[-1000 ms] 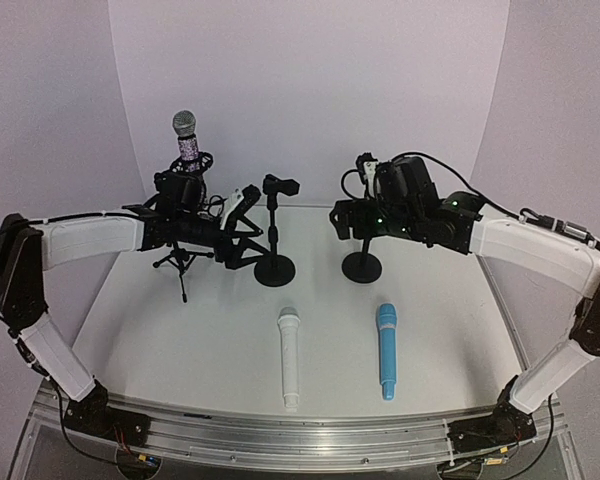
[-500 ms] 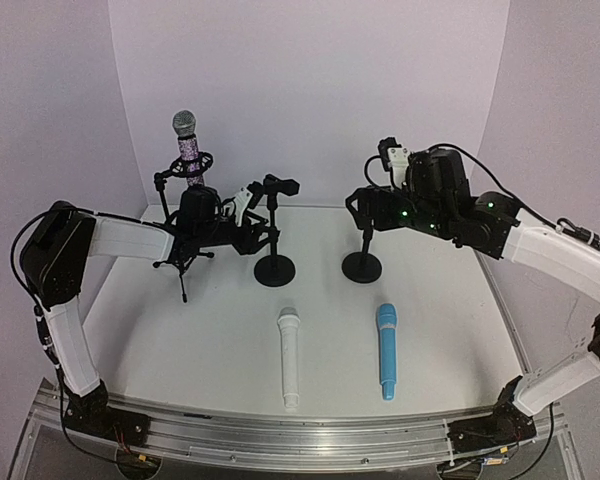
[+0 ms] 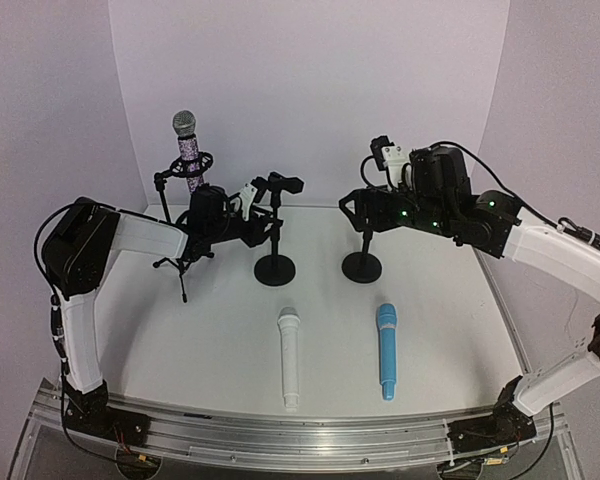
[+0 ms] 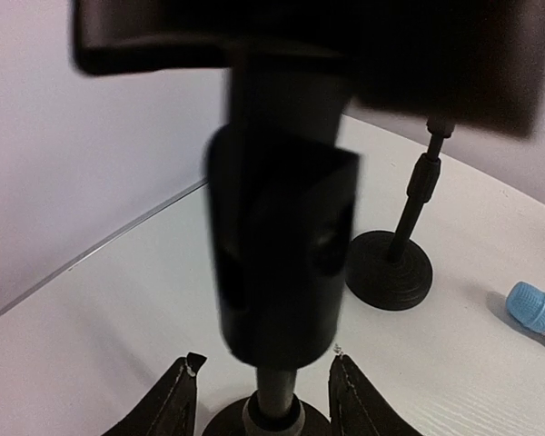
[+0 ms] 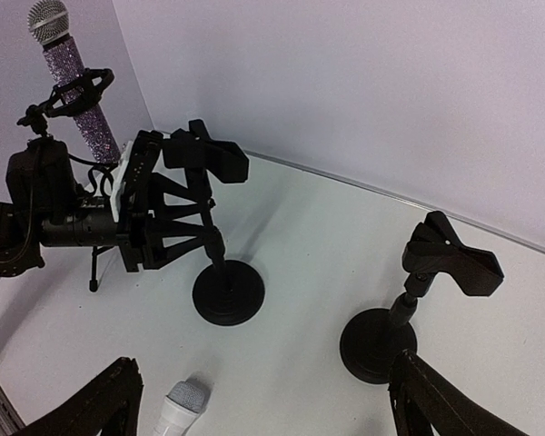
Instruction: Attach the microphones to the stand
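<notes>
The glittery purple microphone [image 3: 187, 150] stands upright in the clip of a tripod stand at the back left; it also shows in the right wrist view [image 5: 68, 73]. The white microphone [image 3: 289, 358] and the light blue microphone [image 3: 385, 350] lie flat on the table near the front. My left gripper [image 3: 263, 228] is open, its fingers on either side of the middle stand's post [image 4: 272, 400] without touching it. My right gripper [image 3: 358, 222] is open and empty above the right stand [image 5: 377, 341]. The white microphone's head [image 5: 186, 400] lies between its fingers, far below.
The middle stand's round base [image 3: 275, 268] and the right stand's base [image 3: 362, 266] sit side by side at mid-table. Each has an empty black clip on top [image 5: 454, 259]. The tripod's legs [image 3: 180, 265] spread under my left forearm. White walls close in the back and sides.
My left gripper has moved back and right, up to the middle stand's post. My right gripper has risen and drawn back a little. The microphones have not moved.
</notes>
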Motion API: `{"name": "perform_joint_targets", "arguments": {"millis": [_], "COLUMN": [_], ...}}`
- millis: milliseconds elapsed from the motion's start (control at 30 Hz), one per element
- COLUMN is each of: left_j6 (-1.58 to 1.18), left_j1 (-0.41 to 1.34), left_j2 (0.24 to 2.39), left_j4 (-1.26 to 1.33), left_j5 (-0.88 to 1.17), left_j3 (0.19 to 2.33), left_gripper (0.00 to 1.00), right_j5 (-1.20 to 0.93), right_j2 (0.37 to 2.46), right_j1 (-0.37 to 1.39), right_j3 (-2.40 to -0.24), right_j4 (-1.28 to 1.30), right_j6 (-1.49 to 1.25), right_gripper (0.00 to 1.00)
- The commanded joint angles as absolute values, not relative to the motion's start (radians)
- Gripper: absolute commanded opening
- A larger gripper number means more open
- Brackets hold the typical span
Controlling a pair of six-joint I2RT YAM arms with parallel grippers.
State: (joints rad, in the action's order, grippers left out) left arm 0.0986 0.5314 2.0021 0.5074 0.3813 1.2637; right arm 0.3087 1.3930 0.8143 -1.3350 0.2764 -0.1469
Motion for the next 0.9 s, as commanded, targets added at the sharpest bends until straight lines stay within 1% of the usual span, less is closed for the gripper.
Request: {"name": "perform_joint_targets", "arguments": {"millis": [0, 233, 400, 533, 767, 867], "left_j6": [0.074, 0.078, 0.068, 0.053, 0.044, 0.034], "left_j1": [0.510, 0.496, 0.493, 0.491, 0.491, 0.488], "left_j2": [2.029, 2.044, 2.037, 1.962, 1.730, 1.639], "left_j4": [0.582, 0.636, 0.665, 0.691, 0.688, 0.663], "left_j5": [0.413, 0.540, 0.611, 0.649, 0.483, 0.465], "left_j3": [1.307, 1.280, 1.273, 1.193, 0.986, 0.911], "left_gripper": [0.42, 0.23, 0.00, 0.00, 0.00, 0.00], "right_j5": [0.265, 0.258, 0.263, 0.264, 0.200, 0.156], "right_j2": [1.391, 1.390, 1.377, 1.362, 1.386, 1.415], "right_j1": [0.814, 0.814, 0.814, 0.814, 0.816, 0.815], "right_j3": [-1.369, -1.381, -1.376, -1.371, -1.398, -1.414], "right_j4": [0.244, 0.244, 0.244, 0.243, 0.240, 0.238], "right_j6": [-0.137, -0.128, -0.135, -0.145, -0.165, -0.183], "right_gripper": [0.91, 0.91, 0.91, 0.90, 0.89, 0.88]}}
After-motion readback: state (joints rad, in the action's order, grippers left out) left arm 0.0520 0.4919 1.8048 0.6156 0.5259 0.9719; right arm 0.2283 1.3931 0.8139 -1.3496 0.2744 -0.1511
